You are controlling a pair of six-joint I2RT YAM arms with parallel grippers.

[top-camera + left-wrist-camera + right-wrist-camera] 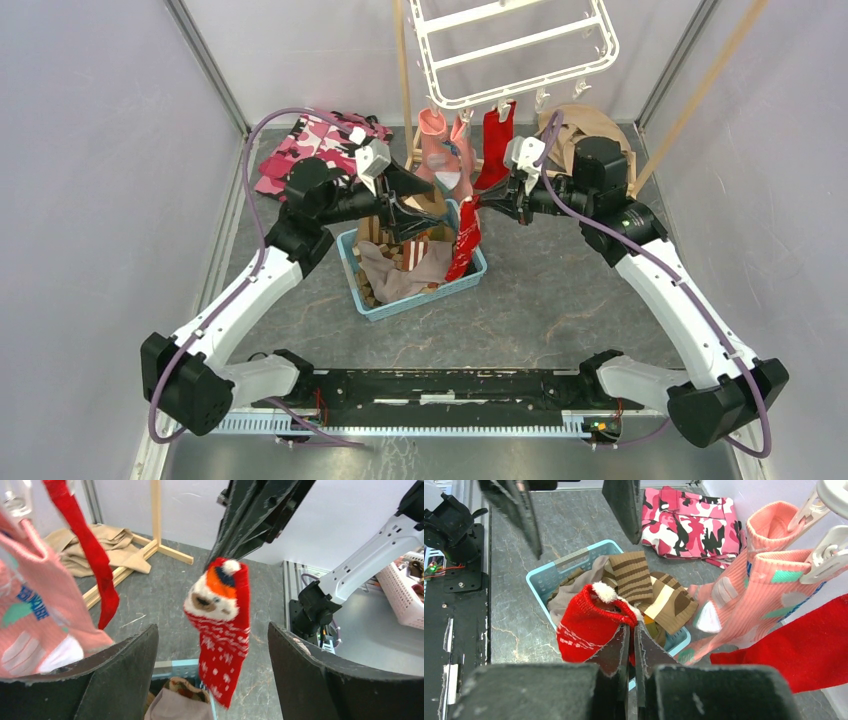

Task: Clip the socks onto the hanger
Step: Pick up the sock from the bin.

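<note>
Red sock (467, 235), white-flecked: hangs mid-scene over blue basket (430, 292), pinched at its top end by right gripper (631, 630), jaws pressed together on the fabric. Left gripper (211, 626) just at 9 o'clock of it, jaws spread wide, touching nothing.

Hanger (516, 88) at 12 o'clock, raised. Pink socks (440, 150) and second red sock (495, 145) already pegged on its near rim. Brown striped socks (634, 575) wait in basket.

Step, as I judge: passing the sock from right gripper to left. Next calls for closing the left gripper on the sock's top end.

Surface (540, 320) grey, marbled. Camouflage garment (300, 150) at 10 o'clock, tan cloth (565, 130) at 1 o'clock. Pale walls around.
</note>
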